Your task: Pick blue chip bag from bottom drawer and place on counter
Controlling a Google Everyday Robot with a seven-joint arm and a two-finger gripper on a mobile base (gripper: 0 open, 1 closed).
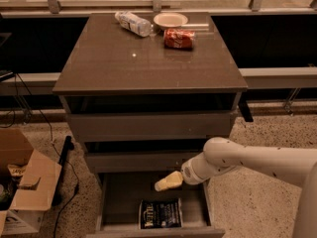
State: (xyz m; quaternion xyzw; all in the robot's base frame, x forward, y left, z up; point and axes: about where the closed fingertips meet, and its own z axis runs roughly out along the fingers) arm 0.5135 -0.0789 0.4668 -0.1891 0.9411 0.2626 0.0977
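The blue chip bag (pixel 159 213) lies flat in the open bottom drawer (pixel 117 202), near its front, white lettering up. My gripper (pixel 167 181) reaches in from the right on a white arm and hangs over the drawer, just above and behind the bag, apart from it. The counter (pixel 143 58) is the glossy grey-brown top of the cabinet, above the two upper drawers.
On the counter's far edge lie a clear plastic bottle (pixel 132 23), a white bowl (pixel 170 20) and a red soda can (pixel 179 38) on its side. An open cardboard box (pixel 25 182) and cables sit on the floor at left.
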